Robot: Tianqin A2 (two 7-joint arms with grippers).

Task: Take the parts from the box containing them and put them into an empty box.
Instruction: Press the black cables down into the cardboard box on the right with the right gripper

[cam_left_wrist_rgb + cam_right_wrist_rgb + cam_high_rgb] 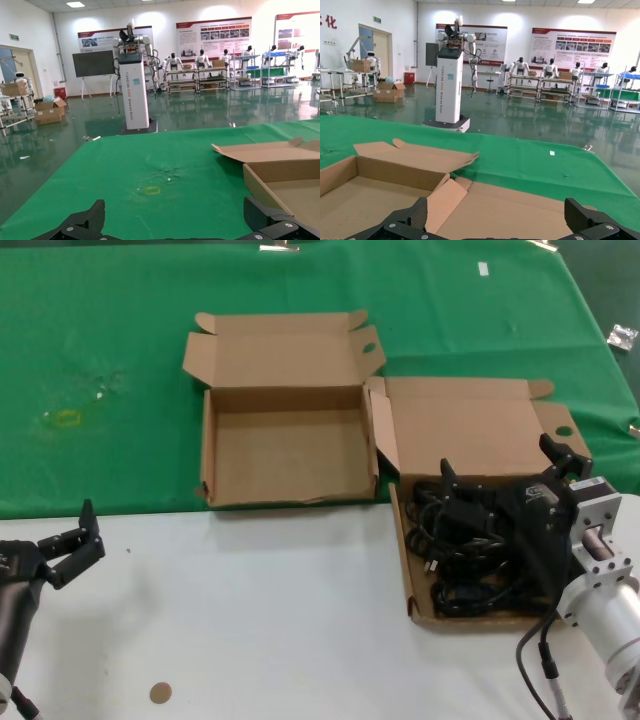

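Note:
The parts, black looped power cords, lie piled in the box containing them at the right, its lid lying open behind. My right gripper hangs open just over the pile, one fingertip towards the box's left wall. The right wrist view shows that lid and the empty box beyond my right gripper; the cords are hidden there. The empty box stands to the left of it on the green cloth, bare inside, and also shows as the empty box. My left gripper waits open at the near left, my left gripper facing the cloth.
A green cloth covers the far half of the table and white tabletop the near half. A small brown disc lies near the front edge. A yellowish mark is on the cloth at left. A clear packet sits far right.

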